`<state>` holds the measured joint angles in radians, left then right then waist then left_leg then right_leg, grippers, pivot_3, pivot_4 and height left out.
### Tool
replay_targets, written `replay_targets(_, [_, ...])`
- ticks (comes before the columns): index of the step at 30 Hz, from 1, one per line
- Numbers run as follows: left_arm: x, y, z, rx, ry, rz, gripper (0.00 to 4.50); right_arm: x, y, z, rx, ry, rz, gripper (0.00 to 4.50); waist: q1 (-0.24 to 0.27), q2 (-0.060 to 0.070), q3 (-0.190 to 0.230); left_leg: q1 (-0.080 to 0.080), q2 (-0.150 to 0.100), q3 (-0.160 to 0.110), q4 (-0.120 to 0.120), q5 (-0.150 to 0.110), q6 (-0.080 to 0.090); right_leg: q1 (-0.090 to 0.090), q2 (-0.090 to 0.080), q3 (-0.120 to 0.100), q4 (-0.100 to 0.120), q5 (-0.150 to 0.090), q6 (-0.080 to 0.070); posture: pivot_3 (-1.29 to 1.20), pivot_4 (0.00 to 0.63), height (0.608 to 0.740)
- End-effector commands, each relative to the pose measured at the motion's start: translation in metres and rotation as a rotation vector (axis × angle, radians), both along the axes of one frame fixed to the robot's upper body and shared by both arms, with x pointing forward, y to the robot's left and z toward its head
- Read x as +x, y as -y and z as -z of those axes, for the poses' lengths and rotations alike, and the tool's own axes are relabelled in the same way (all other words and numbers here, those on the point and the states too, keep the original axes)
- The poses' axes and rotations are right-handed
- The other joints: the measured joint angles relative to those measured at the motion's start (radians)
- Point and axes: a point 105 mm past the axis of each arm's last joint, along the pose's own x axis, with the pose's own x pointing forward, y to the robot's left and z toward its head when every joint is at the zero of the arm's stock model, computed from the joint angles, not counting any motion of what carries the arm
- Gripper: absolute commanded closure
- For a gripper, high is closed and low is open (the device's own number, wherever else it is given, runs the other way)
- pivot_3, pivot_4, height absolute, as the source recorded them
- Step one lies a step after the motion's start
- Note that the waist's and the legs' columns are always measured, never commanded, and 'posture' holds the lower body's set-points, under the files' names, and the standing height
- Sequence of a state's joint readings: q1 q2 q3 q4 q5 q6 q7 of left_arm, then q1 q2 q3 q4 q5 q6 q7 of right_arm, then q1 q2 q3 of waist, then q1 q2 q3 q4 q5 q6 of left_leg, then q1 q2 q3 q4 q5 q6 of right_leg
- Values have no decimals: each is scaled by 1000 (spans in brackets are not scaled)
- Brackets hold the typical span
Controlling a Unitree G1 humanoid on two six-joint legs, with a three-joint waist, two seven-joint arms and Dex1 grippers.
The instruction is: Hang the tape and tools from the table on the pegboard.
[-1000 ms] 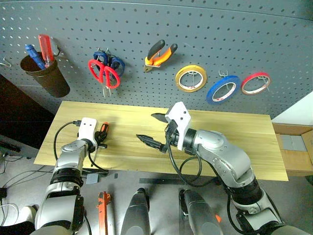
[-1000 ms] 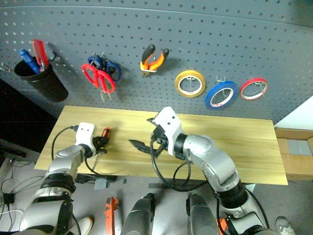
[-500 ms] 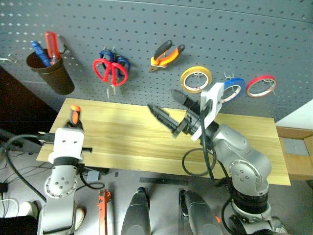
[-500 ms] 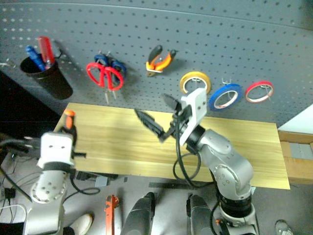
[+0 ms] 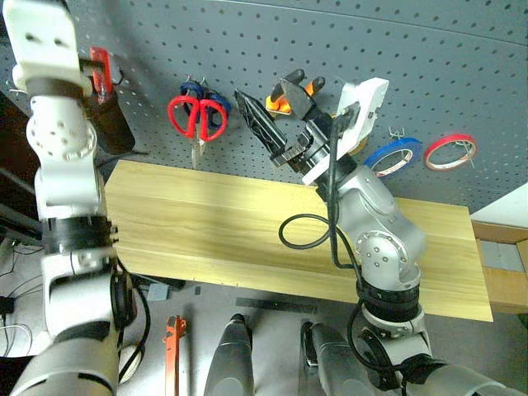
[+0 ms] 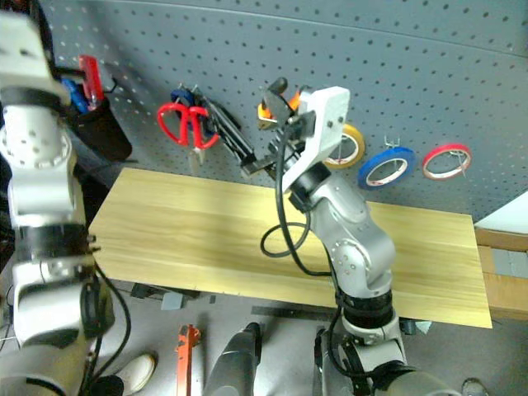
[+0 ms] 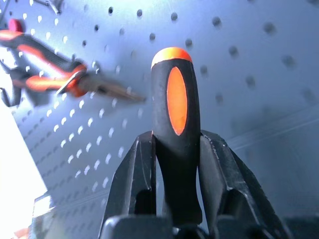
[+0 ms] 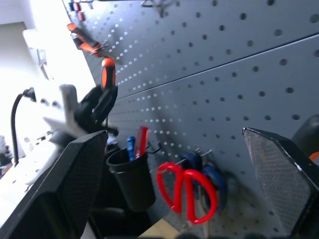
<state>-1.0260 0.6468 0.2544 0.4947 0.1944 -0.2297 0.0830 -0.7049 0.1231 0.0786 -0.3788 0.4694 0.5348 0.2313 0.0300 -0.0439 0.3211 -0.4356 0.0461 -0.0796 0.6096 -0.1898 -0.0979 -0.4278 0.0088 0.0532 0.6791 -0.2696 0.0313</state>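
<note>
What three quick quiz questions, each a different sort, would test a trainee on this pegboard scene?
1. True or false: the left pincer grips the screwdriver.
2. Which is open and empty? A) left pincer B) right pincer
3. Fill in: beside the red scissors on the pegboard hang ____ scissors.

Key: 1 true; 2 B; 3 blue.

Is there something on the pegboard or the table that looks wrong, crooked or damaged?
Nothing stands out. The red-handled scissors, pliers and blue tape hang on the pegboard; the left gripper holds the screwdriver.
</note>
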Motion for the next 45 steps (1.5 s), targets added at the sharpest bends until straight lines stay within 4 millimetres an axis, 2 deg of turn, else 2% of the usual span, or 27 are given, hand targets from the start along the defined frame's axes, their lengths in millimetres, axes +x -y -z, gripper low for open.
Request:
replay_targets(1, [-2,-1,-24,35,90,1,3697,-8,-1,-14,34,63,7,0,-6,0,0,-1,0,0,0,0,0,0,-1,-1,0,0,0,125,286,740])
replay_targets(3, [1,-4,-28,18,100,2,3697,-8,-1,-14,30,61,12,0,-8,0,0,-2,0,0,0,0,0,-3,-2,-6,0,0,0,120,293,740])
replay_targets(6, [7,-7,-22,18,85,2,3697,-6,1,-10,17,50,27,0,-12,0,0,-6,1,1,0,0,0,-9,-3,-8,2,0,0,117,301,740])
replay_targets(12, [6,-16,2,-15,53,-7,3697,-1,6,1,-5,11,52,0,-12,1,1,-8,1,1,1,1,0,-12,-3,-10,3,0,-1,117,315,740])
replay_targets(17, [2,-21,9,-26,40,-20,3697,1,5,10,-16,-8,52,0,-9,1,1,-10,1,0,2,3,-3,-12,-3,-11,4,1,-1,128,311,740])
replay_targets(27, [-6,-30,10,-32,40,-44,227,5,7,14,-29,-16,62,0,-7,1,1,-10,1,-1,3,4,-2,-12,-3,-11,5,1,-2,138,311,740])
replay_targets(28, [-6,-30,10,-35,41,-44,17,5,7,15,-30,-16,62,0,-7,1,1,-10,1,-1,3,4,-2,-12,-3,-11,5,1,-2,137,311,740])
replay_targets(36, [-8,-30,13,-87,33,-8,17,5,10,14,-51,8,72,0,-8,1,1,-10,1,-1,3,4,-2,-12,-3,-11,7,1,-2,125,307,740])
replay_targets(41, [-22,10,3,14,35,190,17,-12,19,21,-155,75,30,0,-5,1,1,-10,1,-1,4,4,-3,-12,-3,-11,8,1,-2,130,311,740])
replay_targets(45, [-46,35,-1,90,29,249,17,-32,40,36,-254,121,5,0,-6,1,1,-10,0,-2,4,4,-2,-11,-4,-11,7,1,-2,142,314,740])
